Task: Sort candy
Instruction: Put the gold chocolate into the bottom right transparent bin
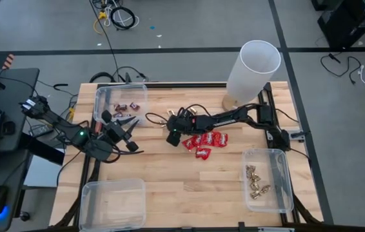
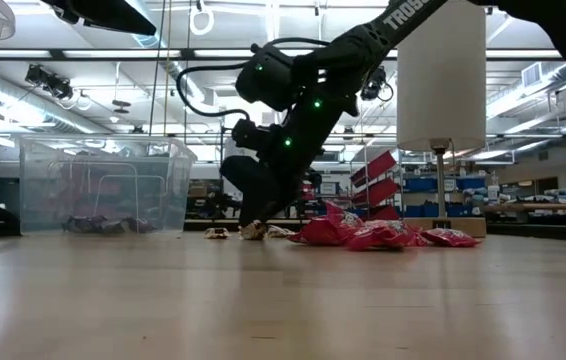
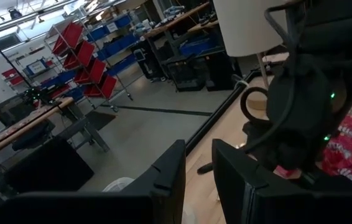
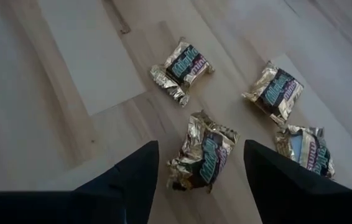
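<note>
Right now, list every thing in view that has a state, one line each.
Right gripper: open, fingers astride one gold-foil candy lying on the table.
Left gripper: beside the far-left bin, partly open, nothing seen held.
Shiny red packets: heaped mid-table, unsorted.
Clear plastic bin, far left: holds a few dark mini bars.
Clear bin, right: holds gold-foil pieces.
Clear bin, near left: empty.

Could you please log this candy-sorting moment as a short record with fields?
right gripper: open, fingers straddling a gold-foil mini bar on the table
left gripper: raised beside the far-left bin; grip unclear
far-left bin contents: dark mini bars
right bin: holds gold-foil pieces
near-left bin: nothing seen inside
unsorted: red packets piled mid-table; three more gold-foil bars near the right gripper
</note>
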Controlling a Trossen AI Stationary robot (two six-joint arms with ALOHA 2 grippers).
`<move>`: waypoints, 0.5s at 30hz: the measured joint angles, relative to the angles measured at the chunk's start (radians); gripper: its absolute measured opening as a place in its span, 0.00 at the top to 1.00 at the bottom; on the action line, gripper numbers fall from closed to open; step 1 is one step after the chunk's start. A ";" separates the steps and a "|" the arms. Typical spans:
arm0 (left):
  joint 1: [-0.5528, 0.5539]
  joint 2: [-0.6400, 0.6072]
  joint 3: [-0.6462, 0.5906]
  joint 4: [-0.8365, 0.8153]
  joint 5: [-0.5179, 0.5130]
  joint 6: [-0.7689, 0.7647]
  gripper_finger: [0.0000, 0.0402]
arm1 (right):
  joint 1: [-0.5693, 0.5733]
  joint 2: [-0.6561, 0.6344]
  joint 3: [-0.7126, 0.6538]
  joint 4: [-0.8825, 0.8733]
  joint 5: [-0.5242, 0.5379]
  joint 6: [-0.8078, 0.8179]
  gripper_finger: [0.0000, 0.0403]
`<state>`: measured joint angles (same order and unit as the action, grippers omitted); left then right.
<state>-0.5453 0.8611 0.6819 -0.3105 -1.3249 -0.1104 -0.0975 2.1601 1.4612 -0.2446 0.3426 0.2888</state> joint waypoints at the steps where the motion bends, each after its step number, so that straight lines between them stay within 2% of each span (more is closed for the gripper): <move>1: 0.002 0.002 0.000 -0.003 0.000 0.001 0.79 | 0.000 0.000 0.000 0.000 0.003 0.000 0.46; 15: 0.002 0.013 0.000 0.002 -0.004 0.000 0.79 | -0.005 0.000 -0.060 0.057 0.006 0.008 0.52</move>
<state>-0.5430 0.8738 0.6819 -0.3084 -1.3294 -0.1104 -0.1029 2.1603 1.4012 -0.1875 0.3486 0.2966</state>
